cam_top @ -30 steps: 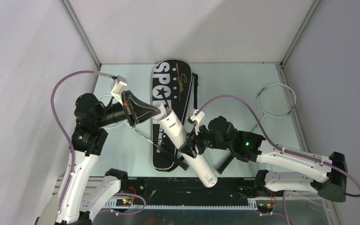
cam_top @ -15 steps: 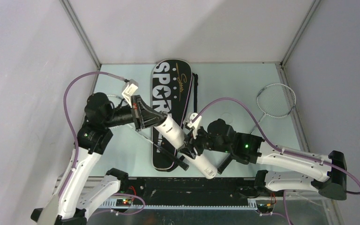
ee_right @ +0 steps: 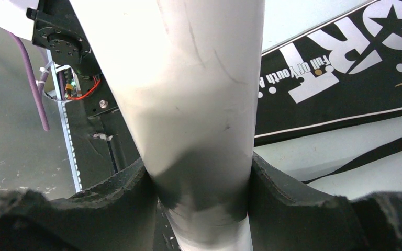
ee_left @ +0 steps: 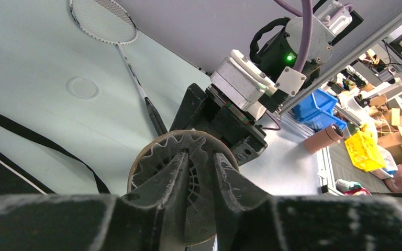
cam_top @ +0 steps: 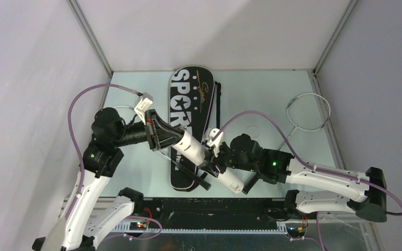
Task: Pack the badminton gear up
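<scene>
Checking alignment: left gripper (cam_top: pixel 175 137) sat at the open mouth of the tube (cam_top: pixel 194 150), fingers (ee_left: pixel 168 180) narrowly parted, pinching nothing I could see. Shuttlecock (ee_left: pixel 201 151) lay straight ahead, inside the mouth. Tube's long axis ran on from there into right gripper (cam_top: pixel 213 166), which was clamped round its middle.

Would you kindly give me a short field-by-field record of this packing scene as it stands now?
bag: flat on table, lettered SPORT
tube: held tilted above bag
shuttlecock: inside tube mouth
left gripper: fingers slightly parted at tube mouth
right gripper: clamped around tube's middle
racket: on table, far right
</scene>
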